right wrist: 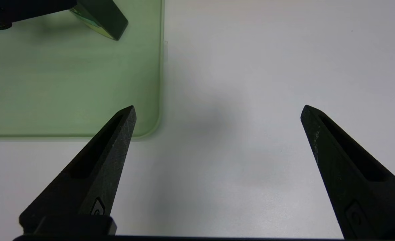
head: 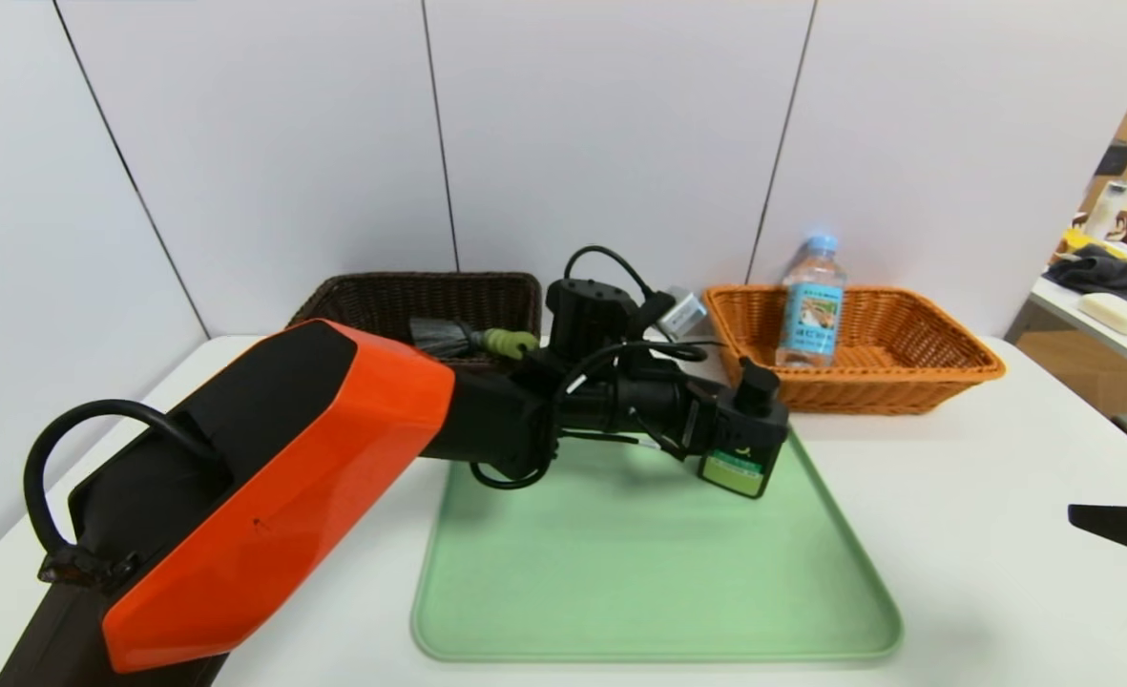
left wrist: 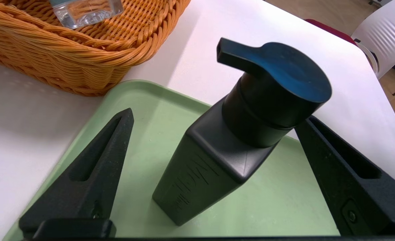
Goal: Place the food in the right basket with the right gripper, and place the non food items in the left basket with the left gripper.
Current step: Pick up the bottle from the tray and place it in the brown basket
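Green plastic forms the tray point(head: 620, 572) at lower centre of the head view, where a black pump bottle point(head: 744, 439) stands upright at its upper right corner. The left gripper point(left wrist: 214, 134), reaching in from the left, is seen with its fingers spread wide on either side of the bottle, not yet closed on it. A water bottle point(head: 813, 301) is already placed upright in the orange basket point(head: 945, 358) at upper right. A scrub brush point(head: 472, 339) is laid in the dark brown basket point(head: 372, 296) at upper centre-left. The right gripper point(right wrist: 217, 110) is held open and empty over bare table point(right wrist: 267, 83) at the right edge. Only the pump bottle appears left to move.
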